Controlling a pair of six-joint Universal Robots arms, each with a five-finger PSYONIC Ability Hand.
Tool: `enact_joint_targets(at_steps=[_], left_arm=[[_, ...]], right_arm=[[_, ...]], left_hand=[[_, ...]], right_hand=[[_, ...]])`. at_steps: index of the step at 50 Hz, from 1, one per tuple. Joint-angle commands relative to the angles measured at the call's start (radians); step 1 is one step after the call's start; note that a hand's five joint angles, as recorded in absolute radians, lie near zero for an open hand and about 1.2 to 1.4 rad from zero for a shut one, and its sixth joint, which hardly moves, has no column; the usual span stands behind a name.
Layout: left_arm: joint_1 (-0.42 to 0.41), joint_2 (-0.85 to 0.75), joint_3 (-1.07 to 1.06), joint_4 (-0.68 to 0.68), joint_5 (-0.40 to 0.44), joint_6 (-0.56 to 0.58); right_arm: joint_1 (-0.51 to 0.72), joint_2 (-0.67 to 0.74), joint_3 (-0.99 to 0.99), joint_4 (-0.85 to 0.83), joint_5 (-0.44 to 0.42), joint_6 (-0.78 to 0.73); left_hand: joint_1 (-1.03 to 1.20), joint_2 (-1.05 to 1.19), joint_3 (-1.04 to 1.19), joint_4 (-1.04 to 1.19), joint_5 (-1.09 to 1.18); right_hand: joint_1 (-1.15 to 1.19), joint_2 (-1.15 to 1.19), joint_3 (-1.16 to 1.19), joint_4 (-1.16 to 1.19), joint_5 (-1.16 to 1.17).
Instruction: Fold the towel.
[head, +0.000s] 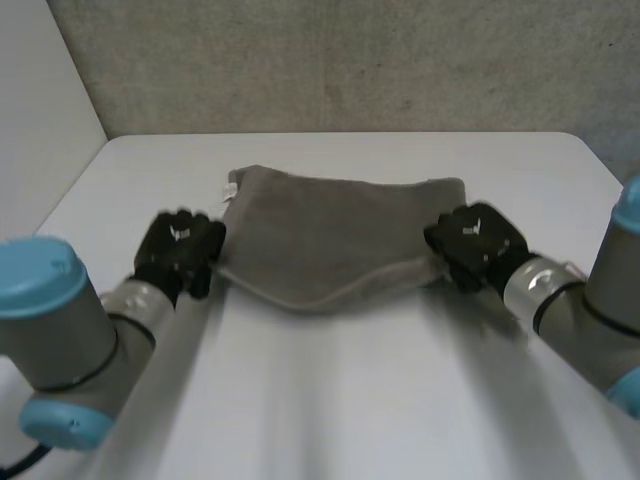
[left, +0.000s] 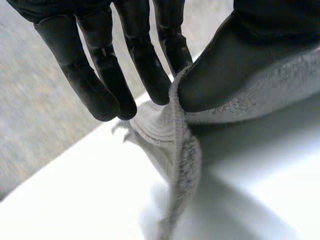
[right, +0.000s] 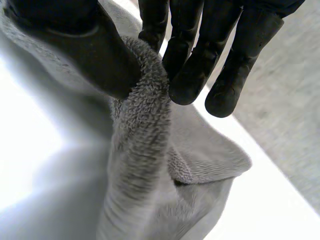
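Towel (head: 335, 240) sits on the far half of the counter (head: 350, 400). Long axis runs left-right, parallel to the counter's near edge. White tag (head: 231, 190) at the towel's far-left corner.

Left hand (head: 180, 250) is on the near-left corner, right hand (head: 478, 240) on the near-right corner, one at each end of the near long edge. Neither is nearer; the grip is symmetric.

Left wrist view: thumb (left: 225, 70) clamps the towel hem against the closest fingers (left: 150, 75). The outer fingers hang straight, clear of the cloth. Right wrist view: same picture, with thumb (right: 95, 55) and fingers (right: 187, 80) pinching a rolled bit of hem. So both hands are closed on cloth.

Key relation: the whole body of the towel lies ahead of both hands, toward the counter's far edge. The near hem bows toward the counter's near edge between the two pinches, slack in the middle.

Judgement: the towel is already gripped, lifted and moving, and the fold itself is not yet made. The next move probably draws the near edge taut and lays the towel out flat. That needs both hands level, or the edge lands skewed.

Risk: both pinches are shallow, right at the hem, so a corner could slip out mid-carry. Right wrist view shows a second layer curling under the held corner. Can't tell if the towel is already doubled there.
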Motion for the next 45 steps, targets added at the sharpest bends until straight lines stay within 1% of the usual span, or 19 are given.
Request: enact_joint_targets(at_steps=[1,2,3,4,9,13,20,27,35,37,38,39,41,45], left_arm=[[0.045,-0.008,-0.043,0.025,-0.006,0.08],[0.055,-0.007,-0.037,0.025,-0.004,0.077],[0.056,-0.007,-0.037,0.025,-0.004,0.077],[0.062,-0.007,-0.031,0.025,-0.006,0.076],[0.068,-0.008,-0.026,0.028,-0.01,0.076],[0.077,-0.008,-0.04,0.039,-0.012,0.076],[0.089,-0.008,-0.048,0.053,-0.01,0.074],[0.091,-0.008,-0.049,0.055,-0.012,0.074],[0.091,-0.008,-0.06,0.055,-0.01,0.076],[0.091,-0.008,-0.062,0.056,-0.01,0.076],[0.091,-0.008,-0.062,0.056,-0.01,0.074],[0.091,-0.008,-0.062,0.056,-0.01,0.074],[0.091,-0.008,-0.063,0.056,-0.01,0.076],[0.091,-0.007,-0.062,0.056,-0.01,0.076]], right_arm=[[-0.018,0.04,0.04,-0.035,0.001,-0.003],[-0.018,0.04,0.04,-0.035,0.001,-0.003],[-0.028,0.04,0.043,-0.035,-0.001,0.002],[-0.041,0.04,0.046,-0.036,-0.001,0.009],[-0.059,0.04,0.054,-0.03,0.008,0.012],[-0.078,0.031,0.063,-0.022,0.015,0.016],[-0.116,0.013,0.123,-0.022,0.061,0.017],[-0.13,0.02,0.138,-0.032,0.064,0.019],[-0.13,0.034,0.121,-0.021,0.068,0.098],[-0.133,0.028,0.121,-0.019,0.067,0.12],[-0.133,0.028,0.121,-0.019,0.067,0.12],[-0.133,0.022,0.12,-0.012,0.067,0.123],[-0.133,0.016,0.117,0.003,0.067,0.124],[-0.134,0.011,0.098,0.092,0.059,0.126]], left_hand=[[-0.039,-0.114,-0.14,-0.125,-0.263],[-0.039,-0.114,-0.14,-0.125,-0.263],[-0.039,-0.114,-0.14,-0.125,-0.263],[-0.039,-0.114,-0.14,-0.125,-0.263],[-0.039,-0.114,-0.14,-0.125,-0.263],[-0.039,-0.114,-0.14,-0.125,-0.263],[-0.039,-0.114,-0.14,-0.125,-0.263],[-0.039,-0.114,-0.14,-0.125,-0.263],[-0.039,-0.114,-0.14,-0.125,-0.263],[-0.039,-0.114,-0.14,-0.125,-0.263],[-0.039,-0.114,-0.14,-0.125,-0.263],[-0.039,-0.114,-0.14,-0.125,-0.263],[-0.039,-0.114,-0.14,-0.125,-0.263],[-0.039,-0.114,-0.14,-0.125,-0.263]], right_hand=[[-0.124,-0.106,-0.126,-0.136,-0.133],[-0.126,-0.107,-0.127,-0.137,-0.135],[-0.323,-0.305,-0.325,-0.335,-0.333],[-0.471,-0.452,-0.472,-0.482,-0.48],[-0.572,-0.553,-0.573,-0.583,-0.581],[-0.581,-0.562,-0.582,-0.592,-0.59],[-0.61,-0.592,-0.612,-0.621,-0.619],[-0.598,-0.58,-0.6,-0.61,-0.608],[-0.616,-0.597,-0.617,-0.627,-0.625],[-0.695,-0.676,-0.696,-0.706,-0.704],[-0.695,-0.677,-0.697,-0.707,-0.704],[-0.75,-0.732,-0.752,-0.762,-0.76],[-0.78,-0.762,-0.781,-0.791,-0.789],[-0.795,-0.776,-0.796,-0.806,-0.804]])
